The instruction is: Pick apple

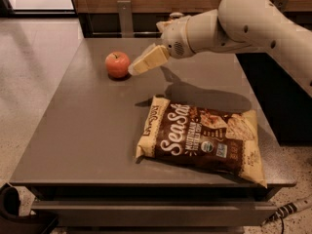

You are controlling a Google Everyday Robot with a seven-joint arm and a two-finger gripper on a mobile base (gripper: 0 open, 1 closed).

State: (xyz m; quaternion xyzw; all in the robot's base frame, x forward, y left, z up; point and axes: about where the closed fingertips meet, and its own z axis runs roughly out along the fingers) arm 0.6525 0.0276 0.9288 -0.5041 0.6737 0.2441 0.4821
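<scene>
The apple (117, 64), small, round and red-orange with a short stem, sits on the grey table (87, 126) at the far left. My gripper (138, 67) reaches in from the right on the white arm (234, 23). Its pale fingertip end is just right of the apple, above the apple's height, still short of it and not touching. The gripper holds nothing.
A brown SeaSalt chip bag (200, 138) lies flat on the table's front right. A can (170, 19) stands at the back, mostly hidden behind the arm. A dark wall and metal post run behind the table. Floor lies to the left.
</scene>
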